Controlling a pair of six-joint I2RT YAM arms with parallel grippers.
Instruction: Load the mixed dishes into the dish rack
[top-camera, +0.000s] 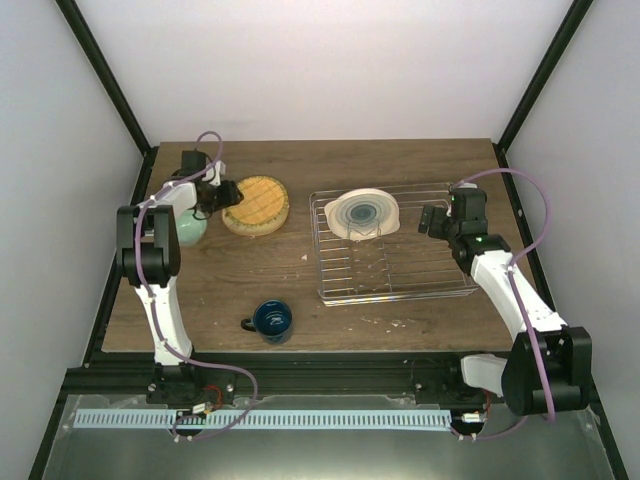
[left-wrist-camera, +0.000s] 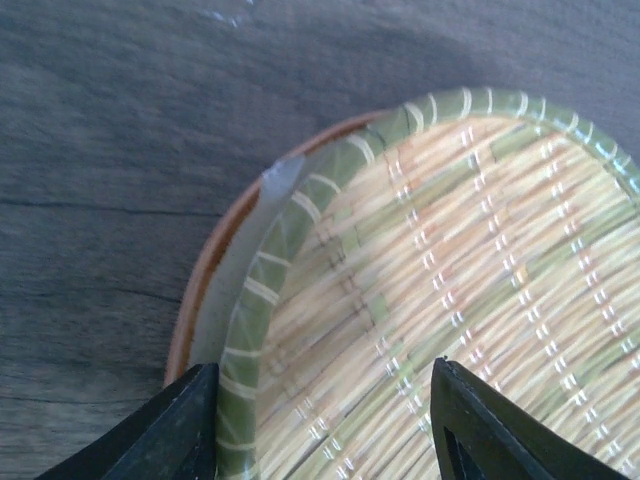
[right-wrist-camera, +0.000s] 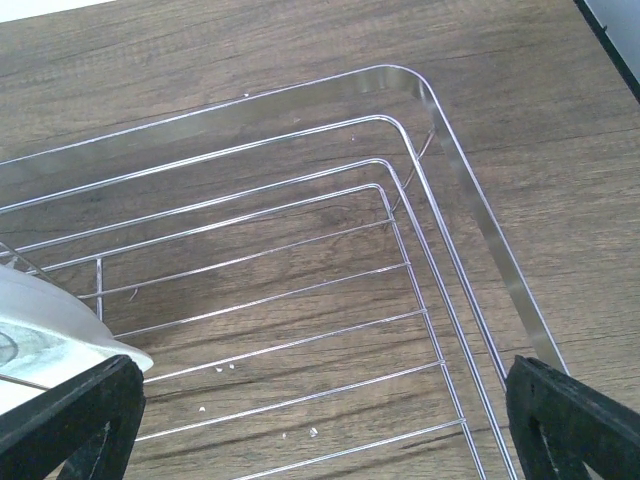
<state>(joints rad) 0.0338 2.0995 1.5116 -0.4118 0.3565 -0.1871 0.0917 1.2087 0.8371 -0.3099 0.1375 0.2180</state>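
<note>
The table (top-camera: 400, 160) is brown wood grain, matt. The dish rack (right-wrist-camera: 480, 215) is thin polished metal wire, bright and reflective. The top plate (left-wrist-camera: 450, 280), filling the frame's right, looks woven like straw (printed, seemingly, with a smooth green rim). The mug (top-camera: 272, 318), lower centre, is glossy dark blue.

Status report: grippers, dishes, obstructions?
Left gripper open, straddling top plate's rim. Right gripper open, empty, over dish rack. Teal-ringed plate racked; mug, bowl on table. No obstruction seen.

Your silver wire rack (top-camera: 430, 270) at right, cream teal-ringed plate (top-camera: 365, 213) leaning in its far tines, stacked plates (top-camera: 256, 205) flat at far left, mint bowl (top-camera: 192, 232) beside them, blue mug (top-camera: 272, 318) upright near front.
</note>
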